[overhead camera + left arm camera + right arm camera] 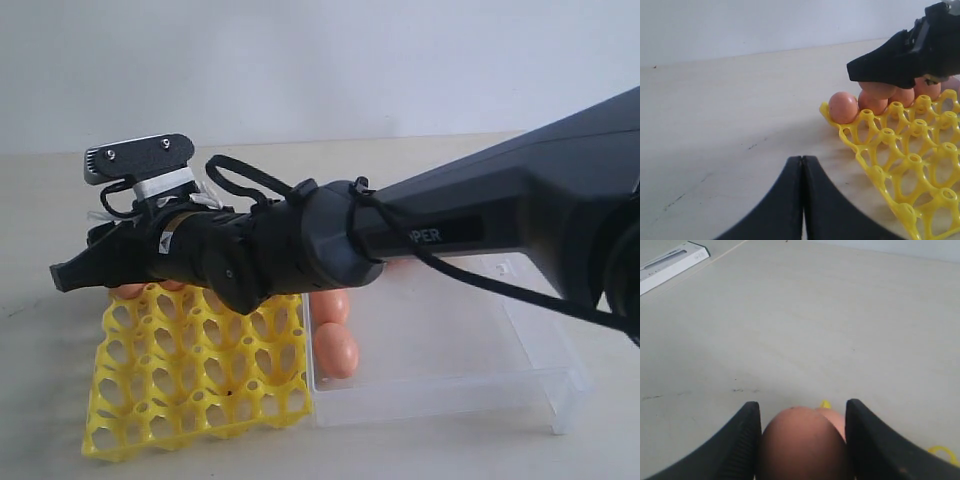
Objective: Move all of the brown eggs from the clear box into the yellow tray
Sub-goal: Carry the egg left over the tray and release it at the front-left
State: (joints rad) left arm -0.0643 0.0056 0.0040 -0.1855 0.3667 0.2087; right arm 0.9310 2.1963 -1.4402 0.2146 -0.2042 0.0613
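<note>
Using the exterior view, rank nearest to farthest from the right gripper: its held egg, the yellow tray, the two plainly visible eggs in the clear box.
1. held brown egg: between the fingers of the right gripper.
2. yellow tray: just beneath it.
3. two boxed eggs: to the right, at the clear box's left end.

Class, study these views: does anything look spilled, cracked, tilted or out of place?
Nothing stands out. The yellow tray lies flat, several brown eggs lie in the clear box, and the right pincer grips one egg, no cracks showing.
</note>
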